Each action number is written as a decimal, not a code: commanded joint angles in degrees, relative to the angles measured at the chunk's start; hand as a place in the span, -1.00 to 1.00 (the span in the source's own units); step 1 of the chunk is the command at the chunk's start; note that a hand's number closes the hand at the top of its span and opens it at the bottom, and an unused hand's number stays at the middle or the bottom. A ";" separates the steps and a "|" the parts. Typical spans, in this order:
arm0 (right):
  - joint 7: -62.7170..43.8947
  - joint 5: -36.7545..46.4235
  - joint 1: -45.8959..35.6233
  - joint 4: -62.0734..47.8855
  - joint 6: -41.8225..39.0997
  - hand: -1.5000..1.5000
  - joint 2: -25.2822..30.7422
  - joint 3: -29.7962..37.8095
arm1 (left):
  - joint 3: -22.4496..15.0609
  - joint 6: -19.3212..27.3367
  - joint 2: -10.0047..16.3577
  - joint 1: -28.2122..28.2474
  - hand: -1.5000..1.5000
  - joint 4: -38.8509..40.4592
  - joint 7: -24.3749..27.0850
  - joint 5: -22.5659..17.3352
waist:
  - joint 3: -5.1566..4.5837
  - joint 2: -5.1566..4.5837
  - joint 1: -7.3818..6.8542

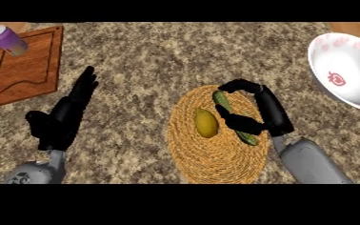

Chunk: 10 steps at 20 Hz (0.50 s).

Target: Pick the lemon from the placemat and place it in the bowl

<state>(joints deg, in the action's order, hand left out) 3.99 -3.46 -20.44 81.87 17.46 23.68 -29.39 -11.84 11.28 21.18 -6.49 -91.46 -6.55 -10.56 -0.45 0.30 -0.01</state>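
Right, the lemon (205, 123) is sitting on the woven placemat (211, 164) in the lower middle of the frame, a little left of the mat's centre, and nothing is touching it that I can see. The right hand (271, 110) is over the mat's right side, fingers arched in a wide hook with the thumb spread apart from them, so it looks released rather than clenched, and it clasps nothing as far as I can make out. There's a long green vegetable (224, 100) lying on the mat just beside the lemon, and the thumb crosses over it, but whether it actually touches I can't tell. The bowl (318, 59), white with red markings, waits at the right edge of the frame, well apart from the mat and holding nothing I can see. The left hand (63, 117) rests open at lower left, fingers straight. Up in the top left corner, a wooden cutting board (32, 69) with a purple cup (10, 40) at its edge. So by my reckoning, nothing is done yet: the grasp, the lift, the carry across to the bowl and the release are all still ahead
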 commanded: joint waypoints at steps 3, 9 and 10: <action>14.26 0.58 12.33 5.33 9.85 -1.00 -13.01 -4.05 | -0.93 1.85 -4.22 1.43 0.00 -0.69 2.65 0.21 | 0.52 -0.13 0.54; 6.68 12.54 16.30 19.89 14.91 -1.00 -8.84 -7.60 | 0.46 1.29 -7.07 -3.15 0.00 5.03 3.23 1.94 | 0.41 -0.15 0.58; 4.17 15.28 12.63 15.50 15.52 -1.00 -10.95 -6.24 | 0.10 1.49 -7.66 -1.72 0.00 2.95 2.97 2.42 | 0.42 -0.20 0.15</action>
<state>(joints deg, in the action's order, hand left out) 13.58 5.30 -7.34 93.90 30.08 13.38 -35.30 -12.36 13.39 14.66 -8.62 -88.38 -3.82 -8.61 -0.04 0.13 0.51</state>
